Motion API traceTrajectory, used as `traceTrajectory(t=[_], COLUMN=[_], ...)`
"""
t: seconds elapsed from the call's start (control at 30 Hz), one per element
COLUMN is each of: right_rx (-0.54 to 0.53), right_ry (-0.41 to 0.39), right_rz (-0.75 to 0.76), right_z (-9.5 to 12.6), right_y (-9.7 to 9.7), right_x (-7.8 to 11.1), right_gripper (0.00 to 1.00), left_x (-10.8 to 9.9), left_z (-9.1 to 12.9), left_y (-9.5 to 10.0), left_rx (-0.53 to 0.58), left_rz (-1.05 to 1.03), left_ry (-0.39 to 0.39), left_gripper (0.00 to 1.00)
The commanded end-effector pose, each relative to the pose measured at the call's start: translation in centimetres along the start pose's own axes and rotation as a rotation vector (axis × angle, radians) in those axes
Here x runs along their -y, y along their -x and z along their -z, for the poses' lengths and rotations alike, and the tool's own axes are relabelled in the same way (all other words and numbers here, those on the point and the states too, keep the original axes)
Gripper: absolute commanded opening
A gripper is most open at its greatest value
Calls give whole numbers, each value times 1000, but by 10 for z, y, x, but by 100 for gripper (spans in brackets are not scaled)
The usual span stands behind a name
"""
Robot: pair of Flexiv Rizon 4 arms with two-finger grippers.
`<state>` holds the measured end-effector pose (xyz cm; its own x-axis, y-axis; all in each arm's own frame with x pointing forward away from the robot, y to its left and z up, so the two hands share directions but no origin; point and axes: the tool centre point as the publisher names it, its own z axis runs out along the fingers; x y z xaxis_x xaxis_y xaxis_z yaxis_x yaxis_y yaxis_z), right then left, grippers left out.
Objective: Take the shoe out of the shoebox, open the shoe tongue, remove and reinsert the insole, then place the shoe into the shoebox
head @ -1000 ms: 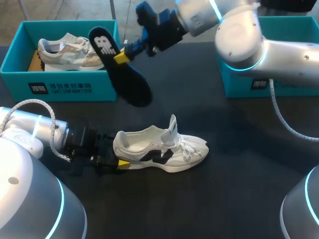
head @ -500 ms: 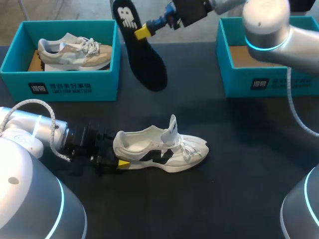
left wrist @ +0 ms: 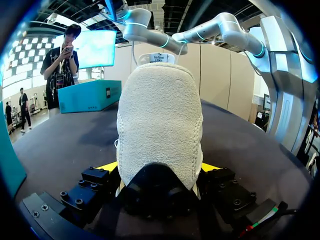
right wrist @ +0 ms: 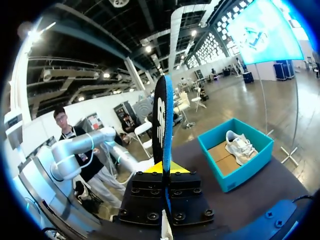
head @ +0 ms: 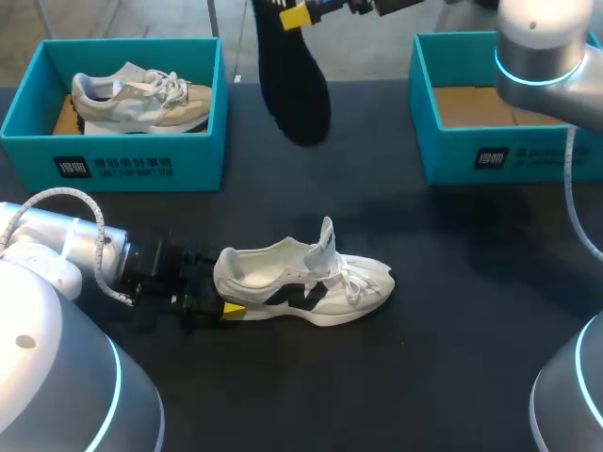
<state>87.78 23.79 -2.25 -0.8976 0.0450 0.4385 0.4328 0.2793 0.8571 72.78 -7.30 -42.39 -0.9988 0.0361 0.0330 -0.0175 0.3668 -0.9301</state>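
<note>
White shoe [head: 301,282] on its sole at centre of surface [head: 452,358], toe toward 3 o'clock, tongue up. Left gripper [head: 224,309] clenched on its heel from 9 o'clock. Right gripper [head: 300,14] at 12 o'clock grasps dark insole [head: 294,85], hanging above the surface. Shoebox [head: 113,168] at 10 o'clock holds a beige shoe [head: 141,94]; 2nd shoebox [head: 471,158] at 2 o'clock.

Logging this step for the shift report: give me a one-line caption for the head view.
Right hand holds the black insole aloft; left hand grips the white shoe at its heel.

White shoe [head: 301,282] sits upright, tongue raised; dark insole [head: 292,85] hangs aloft.
</note>
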Motion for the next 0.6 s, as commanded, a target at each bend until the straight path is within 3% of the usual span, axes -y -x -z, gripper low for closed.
traceTrajectory(t=[0.03, 0.27, 0.6], right_rx=[6, 5, 25], right_ry=[28, 55, 72], right_rz=[-19, -65, -123], right_z=[15, 38, 61], right_y=[-12, -22, -47], right_x=[2, 1, 14], right_gripper=[0, 0, 0], left_x=[-2, -2, -2], left_z=[-1, -1, -1], left_y=[0, 0, 0], left_rx=[2, 2, 2], left_rz=[0, 0, 0], left_ry=[0, 0, 0], left_gripper=[0, 0, 0])
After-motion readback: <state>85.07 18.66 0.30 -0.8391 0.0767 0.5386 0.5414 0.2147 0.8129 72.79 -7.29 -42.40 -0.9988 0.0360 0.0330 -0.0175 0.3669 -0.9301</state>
